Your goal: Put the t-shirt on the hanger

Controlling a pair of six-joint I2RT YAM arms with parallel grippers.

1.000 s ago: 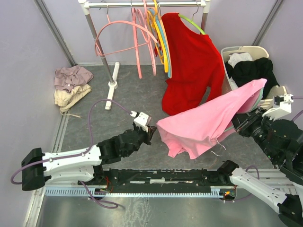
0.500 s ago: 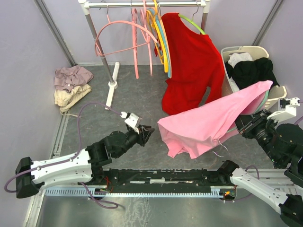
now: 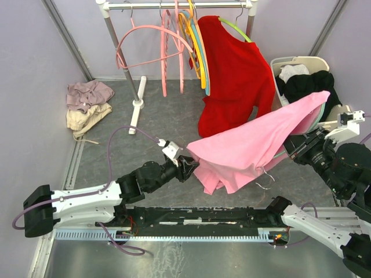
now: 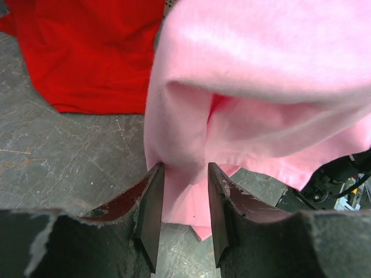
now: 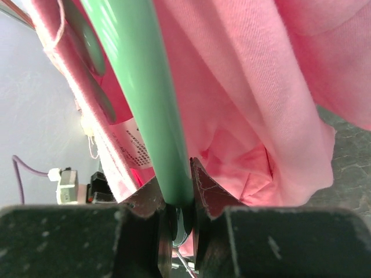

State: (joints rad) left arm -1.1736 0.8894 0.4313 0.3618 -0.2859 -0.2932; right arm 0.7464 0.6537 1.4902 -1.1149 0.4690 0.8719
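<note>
The pink t-shirt (image 3: pixel 255 145) hangs draped over the pale mint-green hanger (image 5: pixel 145 87), sloping down from upper right to lower left. Its metal hook (image 3: pixel 265 179) dangles under the hem. My right gripper (image 3: pixel 293 152) is shut on the hanger's bar, and in the right wrist view the bar sits clamped between the jaws (image 5: pixel 174 174), with pink cloth (image 5: pixel 261 87) all around. My left gripper (image 3: pixel 190 167) is at the shirt's lower left edge. In the left wrist view its jaws (image 4: pixel 184 171) stand open, their tips on either side of a hanging fold of the t-shirt (image 4: pixel 261 87).
A red long-sleeved shirt (image 3: pixel 235 81) hangs on a lime-green hanger from the rack (image 3: pixel 174 6), beside several pink hangers (image 3: pixel 151 46). A white basket (image 3: pixel 277 69) of dark clothes stands at the right. A pile of pale clothes (image 3: pixel 87 104) lies on the floor at the left.
My left gripper pulled back to the left, then returned to the shirt's edge with its jaws closing. The right arm shifted slightly with the hanger and shirt.
</note>
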